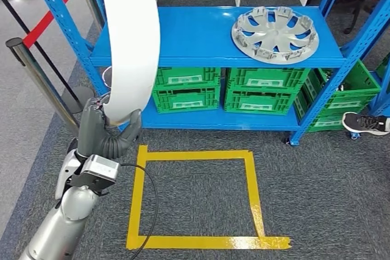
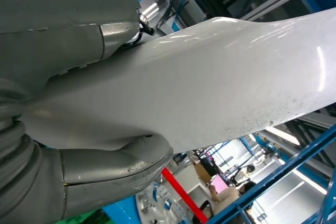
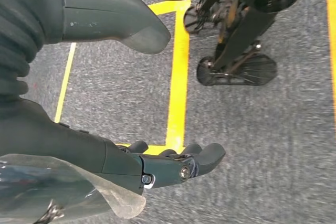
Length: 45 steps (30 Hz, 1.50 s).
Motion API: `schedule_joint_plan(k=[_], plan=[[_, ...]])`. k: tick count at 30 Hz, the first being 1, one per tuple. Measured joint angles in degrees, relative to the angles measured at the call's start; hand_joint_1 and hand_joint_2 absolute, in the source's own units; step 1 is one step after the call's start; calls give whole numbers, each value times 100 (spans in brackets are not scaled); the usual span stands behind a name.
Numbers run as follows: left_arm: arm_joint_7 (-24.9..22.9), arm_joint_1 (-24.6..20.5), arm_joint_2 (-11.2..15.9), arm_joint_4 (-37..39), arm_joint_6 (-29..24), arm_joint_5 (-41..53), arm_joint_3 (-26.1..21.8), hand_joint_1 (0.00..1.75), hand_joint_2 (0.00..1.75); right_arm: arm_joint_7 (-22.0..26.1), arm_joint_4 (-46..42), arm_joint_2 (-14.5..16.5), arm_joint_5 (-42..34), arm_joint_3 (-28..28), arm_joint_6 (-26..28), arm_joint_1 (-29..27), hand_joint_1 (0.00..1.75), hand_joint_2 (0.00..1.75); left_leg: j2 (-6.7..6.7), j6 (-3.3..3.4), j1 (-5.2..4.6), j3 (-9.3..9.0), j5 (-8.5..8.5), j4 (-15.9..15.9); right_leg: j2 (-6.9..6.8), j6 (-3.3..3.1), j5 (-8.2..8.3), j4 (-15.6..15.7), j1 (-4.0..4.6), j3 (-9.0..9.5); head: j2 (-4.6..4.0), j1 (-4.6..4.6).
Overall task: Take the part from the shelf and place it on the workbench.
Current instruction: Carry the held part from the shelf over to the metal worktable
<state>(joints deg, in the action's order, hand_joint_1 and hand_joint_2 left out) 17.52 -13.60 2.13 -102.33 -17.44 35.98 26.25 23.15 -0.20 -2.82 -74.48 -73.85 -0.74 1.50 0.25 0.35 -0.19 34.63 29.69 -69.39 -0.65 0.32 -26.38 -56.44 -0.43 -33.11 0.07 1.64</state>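
Observation:
A long curved white panel (image 1: 130,44) stands upright in front of the blue shelf's (image 1: 197,35) left end, its lower end gripped by my left hand (image 1: 103,131). In the left wrist view the white panel (image 2: 213,77) runs across the frame, with the thumb (image 2: 118,163) on one side and the fingers (image 2: 79,19) on the other. A silver wheel cover (image 1: 275,33) lies flat on the right of the shelf's top board. My right hand (image 3: 118,93) hangs over the grey carpet with its fingers apart and nothing in it.
Green crates (image 1: 186,88) fill the shelf's lower level. A yellow tape rectangle (image 1: 195,199) marks the carpet in front. A red belt barrier on a post (image 1: 41,80) stands left. A person's shoe (image 1: 365,123) shows at the right.

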Motion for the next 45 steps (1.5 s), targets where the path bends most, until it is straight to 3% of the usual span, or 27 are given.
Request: schedule_joint_plan(k=[2,3,6,8,10,11,12,14,16,18,19,20,22,23,25,27,29,31,33,34,36,37,39,40,42,44,45], plan=[[0,-4,-2,-1,0,1,1,175,175,1,0,0,0,0,-1,1,0,175,-12,46,-13,-552,5,832,10,43,86,-76,13,-149,0,-2],[1,-6,-4,-2,-1,2,2,175,175,2,0,0,1,0,-1,1,0,175,-17,67,-24,-710,63,1115,14,74,135,-96,15,-200,0,-1],[1,-7,-8,-3,-1,2,2,175,175,1,1,1,0,0,0,-13,0,175,-14,156,-47,-656,10,1287,21,183,220,-111,-11,-316,0,-5],[1,-10,-12,-3,0,2,2,175,175,0,1,4,1,-1,-3,-27,0,175,0,243,-40,-511,-139,1311,35,229,-115,-346,-23,-453,0,-21],[1,-11,-15,-3,0,2,2,175,175,0,1,7,2,-1,-4,-26,0,175,1,292,-50,-343,-285,1309,44,249,-693,-987,-24,-629,0,-38],[1,-8,-15,-3,0,2,2,175,175,0,1,7,1,0,-2,-22,0,175,-3,297,-55,-252,-358,1305,46,254,-882,-1353,-23,-692,0,-38],[1,-5,-14,-3,0,2,2,175,175,0,1,7,1,0,-1,-18,0,175,-11,294,-57,-155,-432,1299,47,258,-934,-1631,-23,-703,0,-38],[1,-1,-13,-3,0,2,2,175,175,0,0,7,1,0,0,-13,0,175,-48,272,-56,40,-580,1287,58,250,-676,-1665,-24,-484,0,-38],[1,-1,-13,-3,0,2,2,175,175,1,0,7,1,0,1,-11,0,175,-120,228,-57,219,-725,1270,206,221,-425,-976,-29,110,0,-39],[1,-5,-17,-8,-2,2,2,175,175,2,0,7,1,0,1,-19,0,175,-199,179,-69,344,-876,1258,407,187,-506,-124,-38,700,0,-35],[2,-6,-19,-12,-3,2,2,175,175,3,0,8,1,0,1,-26,0,175,-237,159,-75,379,-956,1269,458,178,-571,118,-33,855,0,-36],[2,-6,-20,-14,-4,2,2,175,175,3,0,8,1,0,0,-36,0,175,-281,141,-76,400,-1035,1287,425,173,-573,202,-28,871,0,-36],[3,-1,-14,-16,-4,1,2,175,175,2,1,12,1,0,-1,-44,0,175,-294,91,-72,469,-1003,1258,291,124,-476,188,-34,789,0,-27],[2,0,-11,-16,-4,1,2,175,175,2,1,14,1,0,-1,-44,0,175,-254,58,-68,533,-821,1100,212,75,-424,185,-38,731,0,-8],[2,0,-7,-16,-4,1,2,175,175,1,2,15,1,0,-1,-45,0,175,-136,0,-46,708,-233,424,65,-12,-333,152,-26,592,0,25],[2,6,-3,-16,-4,1,1,175,175,2,2,15,1,0,-1,-47,0,175,-101,-33,-18,822,143,-333,-79,-35,-258,98,-10,439,0,30],[2,10,2,-16,-4,0,1,175,175,2,2,15,1,0,-1,-41,0,175,-84,-36,-6,664,51,-499,-221,-35,-194,29,2,270,0,31],[2,10,3,-16,-4,0,1,175,175,2,2,15,1,0,-1,-32,0,175,41,13,-23,157,-186,98,-342,-27,-153,-43,12,136,0,31],[2,4,-2,-19,-4,1,1,175,175,2,2,21,1,0,-1,-24,0,175,259,93,-90,-348,-183,867,-447,17,-107,-97,22,60,0,27],[2,0,-4,-20,-4,1,1,175,175,2,2,25,1,0,-1,-21,0,175,321,126,-128,-465,-139,1088,-500,47,-74,-107,19,37,0,28],[2,-1,-2,-21,-4,1,0,175,175,2,2,28,1,0,-1,-12,0,175,252,180,-154,-480,-170,1232,-593,111,-15,-102,7,3,0,28],[2,-3,-2,-21,-4,1,0,175,175,2,2,28,1,0,-1,-3,0,175,205,209,-142,-461,-222,1281,-539,132,-60,-124,-4,-29,0,29],[2,-8,-8,-21,-4,1,0,175,175,2,2,30,1,-1,-2,8,0,175,121,281,-102,-396,-334,1379,-263,168,-390,-425,-20,-171,1,8],[1,-10,-14,-20,-4,1,0,175,175,2,1,30,0,-1,-2,8,0,175,75,298,-96,-336,-385,1385,-97,184,-647,-741,-30,-281,1,-3],[1,-6,-19,-20,-4,0,0,175,175,1,1,29,-1,-1,-2,-4,0,175,-31,310,-96,-181,-492,1355,34,218,-1022,-1462,-31,-466,1,-27],[1,-4,-17,-20,-4,0,0,175,175,0,2,28,-1,0,1,-7,0,175,-146,288,-89,-9,-598,1301,59,242,-946,-1669,-35,-398,0,-33],[1,-3,-16,-20,-4,0,0,175,175,0,2,27,-1,0,2,-4,0,175,-207,267,-81,81,-648,1267,80,247,-767,-1462,-46,-221,0,-33]])
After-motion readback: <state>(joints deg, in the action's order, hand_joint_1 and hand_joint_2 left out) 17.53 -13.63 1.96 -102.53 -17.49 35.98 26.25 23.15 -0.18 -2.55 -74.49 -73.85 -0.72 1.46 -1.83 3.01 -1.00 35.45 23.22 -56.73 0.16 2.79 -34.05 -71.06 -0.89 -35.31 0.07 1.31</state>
